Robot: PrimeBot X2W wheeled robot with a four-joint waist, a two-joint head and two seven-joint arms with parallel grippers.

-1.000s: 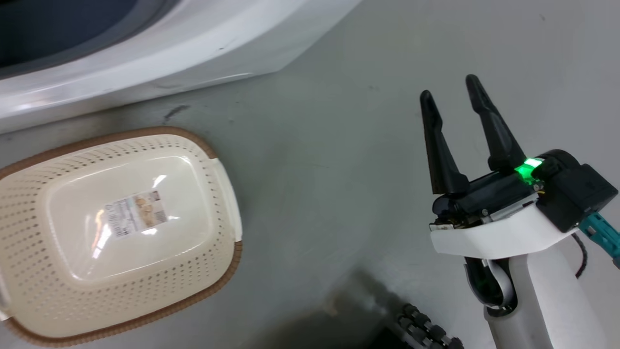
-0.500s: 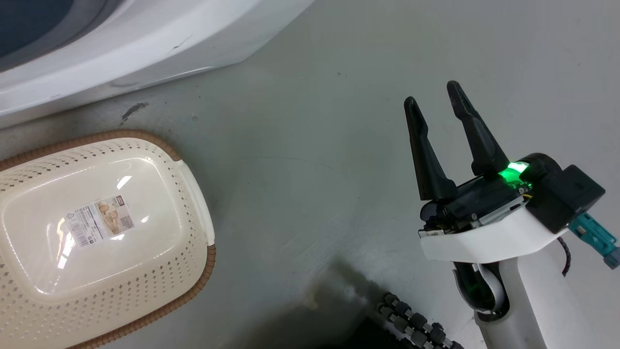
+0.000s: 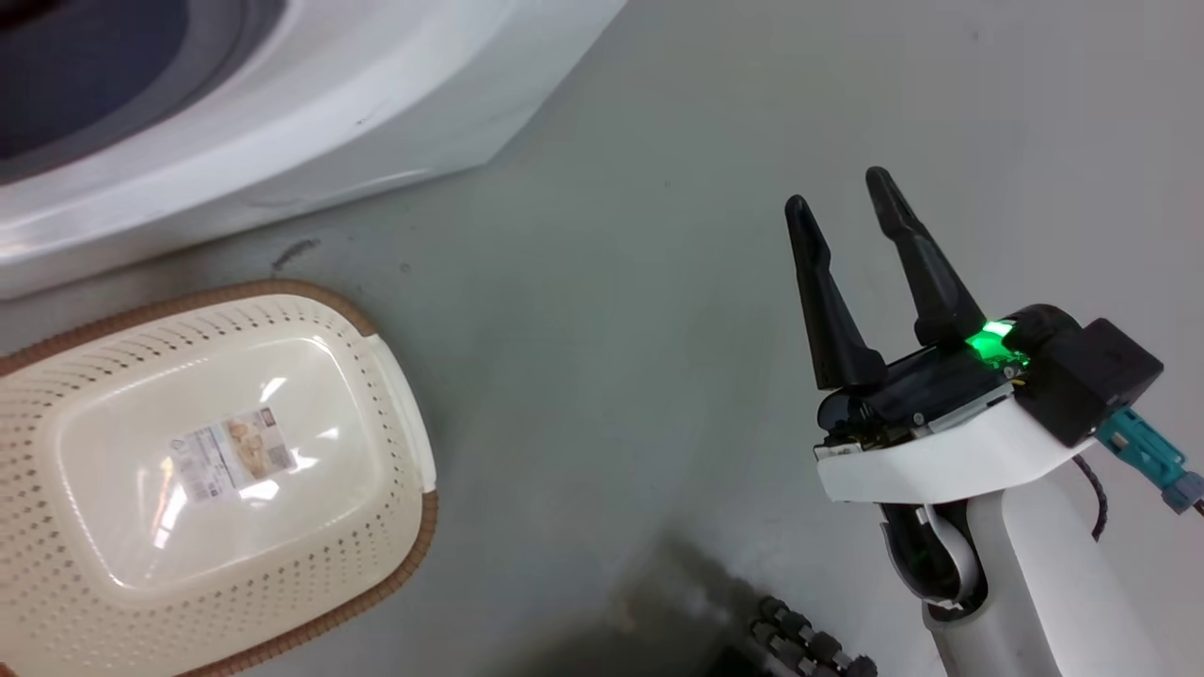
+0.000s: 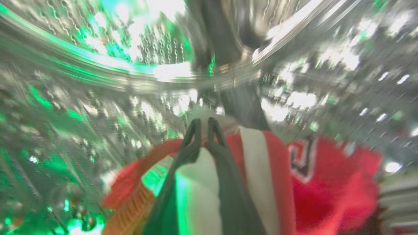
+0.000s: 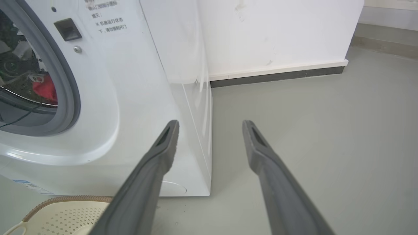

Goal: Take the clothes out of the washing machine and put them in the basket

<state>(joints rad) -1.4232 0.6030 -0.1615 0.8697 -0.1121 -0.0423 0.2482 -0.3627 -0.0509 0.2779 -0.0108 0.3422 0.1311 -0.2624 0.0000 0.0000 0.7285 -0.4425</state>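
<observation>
We see the clothes [image 4: 326,182] deep inside the washing machine [image 3: 282,113], lying low in its shiny drum [image 4: 98,81]. They are red with a white stripe. Our left end effector [image 4: 203,125] is in there too, right on them. Its two fingers are pinched almost together with white cloth between them. We think it is holding the clothes, though the left wrist view is blurry.

Our right end effector [image 3: 837,188] is outside the washing machine, off past its right corner, over the floor [image 3: 611,235]. Its fingers are spread wide and hold nothing.

The basket [image 3: 376,451] sits on the floor just in front of the washing machine, below its round door hole. Its long side runs along the machine's front, and no clothes are in it yet. So the way to go is out of the washing machine, then down. The left arm is the near one for that.
</observation>
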